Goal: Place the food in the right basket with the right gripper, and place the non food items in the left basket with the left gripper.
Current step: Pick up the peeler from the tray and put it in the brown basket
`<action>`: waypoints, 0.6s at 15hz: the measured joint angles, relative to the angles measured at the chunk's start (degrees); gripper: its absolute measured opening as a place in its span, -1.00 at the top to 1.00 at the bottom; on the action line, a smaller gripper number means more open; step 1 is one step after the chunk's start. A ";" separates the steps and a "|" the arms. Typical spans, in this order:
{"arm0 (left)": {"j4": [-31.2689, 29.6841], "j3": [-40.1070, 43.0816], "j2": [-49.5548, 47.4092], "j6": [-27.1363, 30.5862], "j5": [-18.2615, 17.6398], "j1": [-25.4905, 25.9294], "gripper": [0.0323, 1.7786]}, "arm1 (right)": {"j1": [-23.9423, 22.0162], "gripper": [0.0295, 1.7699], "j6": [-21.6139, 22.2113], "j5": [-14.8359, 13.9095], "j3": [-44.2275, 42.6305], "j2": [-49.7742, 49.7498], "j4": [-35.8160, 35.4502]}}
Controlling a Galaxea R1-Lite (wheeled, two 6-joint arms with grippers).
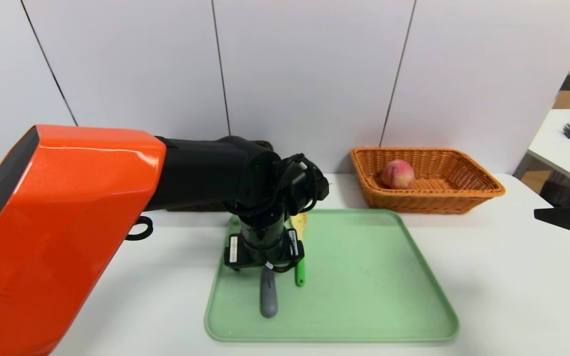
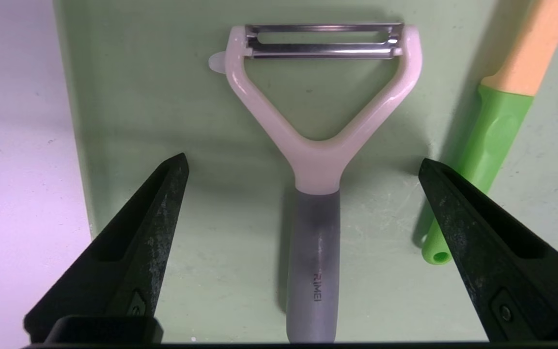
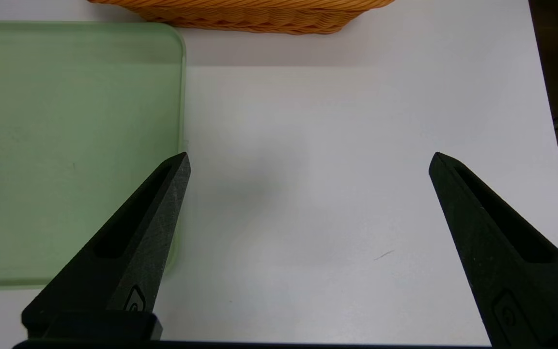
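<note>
My left gripper [image 2: 303,162] hangs open low over the green tray [image 1: 364,296], its fingers on either side of the peeler [image 2: 315,203] without touching it. The peeler has a white head and a grey handle [image 1: 268,296]. Right beside it lies the spatula [image 1: 300,267], with a green handle and a yellow head [image 2: 506,102]. The peach [image 1: 397,174] sits in the orange right basket [image 1: 468,190]. Only a sliver of the dark left basket [image 1: 266,145] shows behind my left arm. At the right edge of the table my right gripper [image 3: 308,157] is open and empty over bare tabletop.
The tray's right half [image 3: 66,145] is bare, and the orange basket [image 3: 240,14] stands just beyond its far corner. A second white table [image 1: 562,148] with a brush stands at the far right. A white panelled wall closes off the back.
</note>
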 joint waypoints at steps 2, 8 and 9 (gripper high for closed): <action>0.00 0.30 0.02 0.12 0.00 0.11 -0.90 | 0.00 -0.92 -0.02 0.00 -0.05 0.22 -0.09; -0.72 0.37 0.29 0.11 0.05 0.30 -0.90 | 0.00 -0.92 -0.02 0.05 -0.05 0.79 -0.11; -0.74 0.34 0.38 0.11 0.06 0.30 -0.90 | 0.00 -0.92 -0.02 0.02 -0.05 0.82 -0.11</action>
